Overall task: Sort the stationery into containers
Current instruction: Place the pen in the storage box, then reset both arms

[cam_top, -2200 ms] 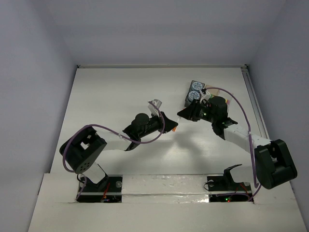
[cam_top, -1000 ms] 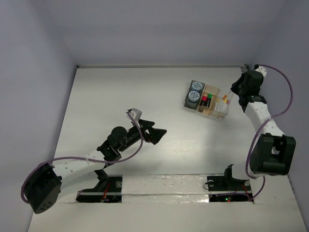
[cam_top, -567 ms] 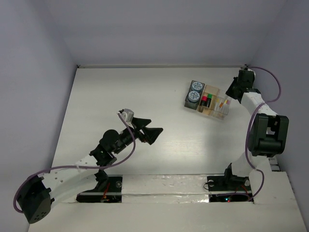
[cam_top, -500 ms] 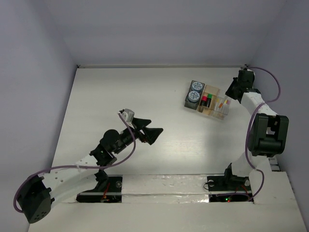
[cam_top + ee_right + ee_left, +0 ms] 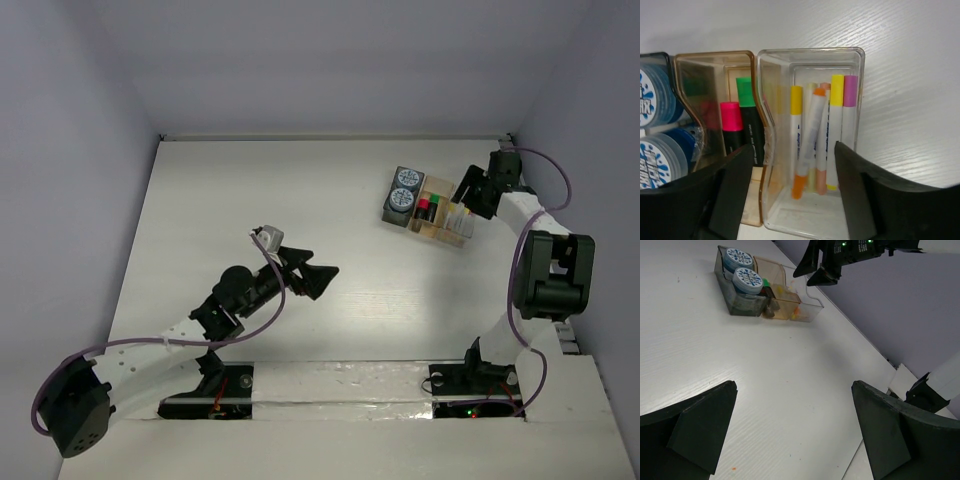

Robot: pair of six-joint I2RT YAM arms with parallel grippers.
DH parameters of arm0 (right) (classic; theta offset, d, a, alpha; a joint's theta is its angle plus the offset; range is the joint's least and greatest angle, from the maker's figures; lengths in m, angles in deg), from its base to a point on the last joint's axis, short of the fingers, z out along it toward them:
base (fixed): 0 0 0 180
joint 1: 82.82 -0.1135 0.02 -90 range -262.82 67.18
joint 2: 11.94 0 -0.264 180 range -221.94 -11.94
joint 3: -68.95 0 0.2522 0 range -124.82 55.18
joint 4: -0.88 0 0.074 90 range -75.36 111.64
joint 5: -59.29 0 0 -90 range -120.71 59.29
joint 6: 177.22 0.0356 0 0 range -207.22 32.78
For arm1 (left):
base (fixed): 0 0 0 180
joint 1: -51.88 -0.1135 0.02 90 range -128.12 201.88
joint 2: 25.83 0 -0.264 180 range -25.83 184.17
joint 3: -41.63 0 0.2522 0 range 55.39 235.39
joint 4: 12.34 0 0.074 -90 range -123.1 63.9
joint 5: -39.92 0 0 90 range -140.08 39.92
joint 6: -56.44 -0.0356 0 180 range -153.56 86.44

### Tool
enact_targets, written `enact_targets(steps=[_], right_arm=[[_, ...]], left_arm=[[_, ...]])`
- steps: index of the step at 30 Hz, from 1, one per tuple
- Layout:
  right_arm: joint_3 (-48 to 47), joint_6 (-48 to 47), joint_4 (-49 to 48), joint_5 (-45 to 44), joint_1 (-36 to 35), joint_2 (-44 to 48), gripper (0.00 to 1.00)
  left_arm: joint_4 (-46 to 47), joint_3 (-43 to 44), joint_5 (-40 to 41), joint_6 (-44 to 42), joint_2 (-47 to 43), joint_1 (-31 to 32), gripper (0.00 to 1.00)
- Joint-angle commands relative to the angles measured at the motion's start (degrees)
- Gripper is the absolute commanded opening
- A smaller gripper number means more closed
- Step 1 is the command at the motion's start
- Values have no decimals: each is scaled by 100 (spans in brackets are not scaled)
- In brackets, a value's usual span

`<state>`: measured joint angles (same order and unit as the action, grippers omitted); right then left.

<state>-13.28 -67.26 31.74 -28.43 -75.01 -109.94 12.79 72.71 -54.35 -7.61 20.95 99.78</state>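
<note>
The clear divided tray [image 5: 437,226] stands at the back right of the table. Two blue-grey canisters [image 5: 403,189] fill its dark end. In the right wrist view, several white pens [image 5: 835,130] with yellow, orange and pink-purple ends lie in the end compartment [image 5: 860,90]. An orange-ended pen [image 5: 807,150] leans loose among them. A pink piece [image 5: 731,127] and a green piece [image 5: 745,110] sit in the middle section. My right gripper [image 5: 470,192] hovers open over the pen compartment, holding nothing. My left gripper [image 5: 316,276] is open above bare table, well short of the tray [image 5: 810,310].
The table's right rail [image 5: 520,190] and the back wall run close behind the right arm. The right gripper [image 5: 815,271] hangs just past the tray in the left wrist view. A raised white ledge [image 5: 340,385] with both arm bases spans the near edge.
My right gripper has opened over the tray's end compartment, and the orange-ended pen it carried now rests among the other pens. The left arm has drawn back and up, its gripper now open.
</note>
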Motion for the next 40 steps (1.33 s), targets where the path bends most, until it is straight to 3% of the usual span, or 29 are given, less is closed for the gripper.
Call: enact_targets(steps=[1,8,12,13,14,16,23,29,34,40], right_arm=[[18,-46,-49,88,1,456,74],[245,77,-286,263,-69,1290,78],[763,244,-883,334,-560,2265,79],[869,288,-1041,378,-840,2476,75],[1079,297,-1216,448,-982,2887,96],[1238,350,-1253,728,-1193,3276,100],[1950,657,-1833,2073,-1353,5288,100],[2179,675,-1728,1575,-1353,6905,100],[2355,552,-1404,1283,-1353,7067,100],[2373,622,-1481,1845,-1353,6574,100]], left_arm=[[154,70,93,-55,41,9,99],[31,105,374,-47,85,9,99],[-118,262,691,15,146,9,99],[-162,306,708,15,155,9,99],[-267,403,769,15,156,9,99],[-391,517,884,32,129,9,99],[-936,1194,1148,243,-397,9,99],[-1637,1642,1656,174,-1346,9,99],[-2166,1836,2211,-11,-2146,9,99],[-2614,1818,2440,-12,-2297,9,99]])
